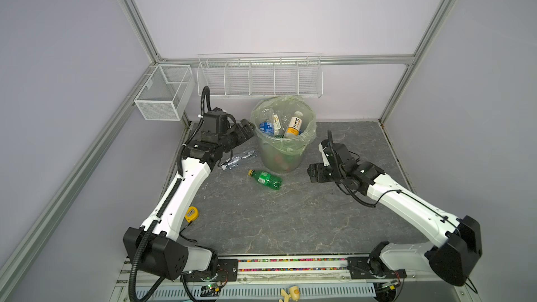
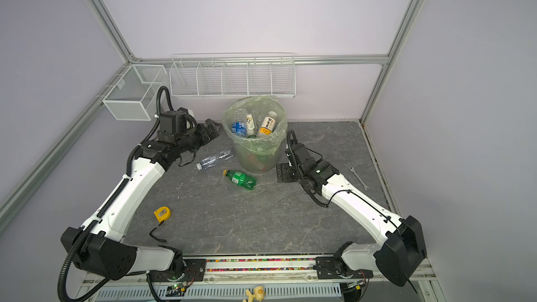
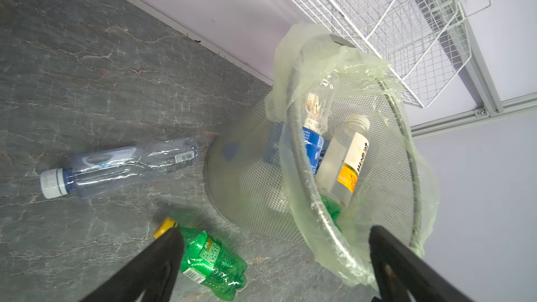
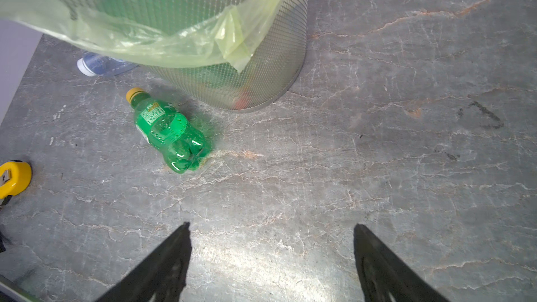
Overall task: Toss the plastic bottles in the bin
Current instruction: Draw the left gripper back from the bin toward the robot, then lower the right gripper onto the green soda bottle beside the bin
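The bin (image 1: 279, 158) (image 2: 255, 159), lined with a green bag, stands at the back of the table and holds several plastic bottles. In both top views a green bottle (image 1: 266, 180) (image 2: 240, 180) and a clear bottle (image 1: 238, 159) (image 2: 215, 159) lie on the table in front of the bin and to its left. My left gripper (image 1: 247, 130) (image 3: 274, 229) hovers open and empty beside the bin's left rim. My right gripper (image 1: 312, 172) (image 4: 271, 224) is open and empty low over the table right of the bin, with the green bottle (image 4: 167, 132) ahead of it.
A yellow tape measure (image 1: 191, 213) (image 4: 14, 178) lies by the left arm. A wrench (image 2: 359, 178) lies near the table's right edge. White wire baskets (image 1: 260, 76) (image 1: 164, 91) hang on the back and left walls above the bin.
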Tool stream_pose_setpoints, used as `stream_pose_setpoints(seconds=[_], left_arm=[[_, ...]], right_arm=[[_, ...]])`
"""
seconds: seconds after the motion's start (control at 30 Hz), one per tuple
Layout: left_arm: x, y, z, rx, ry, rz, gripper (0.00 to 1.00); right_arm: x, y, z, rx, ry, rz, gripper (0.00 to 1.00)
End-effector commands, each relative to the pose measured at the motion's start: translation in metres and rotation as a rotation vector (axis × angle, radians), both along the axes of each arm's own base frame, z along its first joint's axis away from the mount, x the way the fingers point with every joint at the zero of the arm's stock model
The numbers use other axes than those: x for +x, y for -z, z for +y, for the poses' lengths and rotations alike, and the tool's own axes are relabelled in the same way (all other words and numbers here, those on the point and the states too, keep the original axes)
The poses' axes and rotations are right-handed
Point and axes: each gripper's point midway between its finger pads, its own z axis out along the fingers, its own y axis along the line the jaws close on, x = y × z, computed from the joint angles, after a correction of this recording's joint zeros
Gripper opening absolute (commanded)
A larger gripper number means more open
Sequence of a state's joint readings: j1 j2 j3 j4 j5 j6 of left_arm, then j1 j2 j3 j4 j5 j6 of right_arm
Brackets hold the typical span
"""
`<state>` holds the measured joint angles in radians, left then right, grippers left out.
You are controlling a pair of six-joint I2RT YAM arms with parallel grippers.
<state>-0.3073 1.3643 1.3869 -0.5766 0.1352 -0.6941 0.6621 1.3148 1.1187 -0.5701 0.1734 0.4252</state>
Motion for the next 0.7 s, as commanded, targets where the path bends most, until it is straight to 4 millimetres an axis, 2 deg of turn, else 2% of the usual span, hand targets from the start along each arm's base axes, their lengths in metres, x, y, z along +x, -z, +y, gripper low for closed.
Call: stream_pose_setpoints(seconds=[0.0, 0.37, 0.67], left_arm=[[-0.002, 0.010, 0.014, 0.027, -0.034, 0.003, 0.99], [-0.020, 0.060, 0.043, 0.043, -0.111, 0.089, 0.99], [-0.022, 0.098, 0.061, -0.026, -0.153, 0.206, 0.99]], right_arm=[[-0.003, 0.003, 0.009, 0.015, -0.056, -0.007, 0.88], [-0.010, 0.013, 0.030, 0.000, -0.119, -0.002, 0.88], [-0.015, 0.016, 0.051, 0.003, -0.165, -0.017, 0.88]])
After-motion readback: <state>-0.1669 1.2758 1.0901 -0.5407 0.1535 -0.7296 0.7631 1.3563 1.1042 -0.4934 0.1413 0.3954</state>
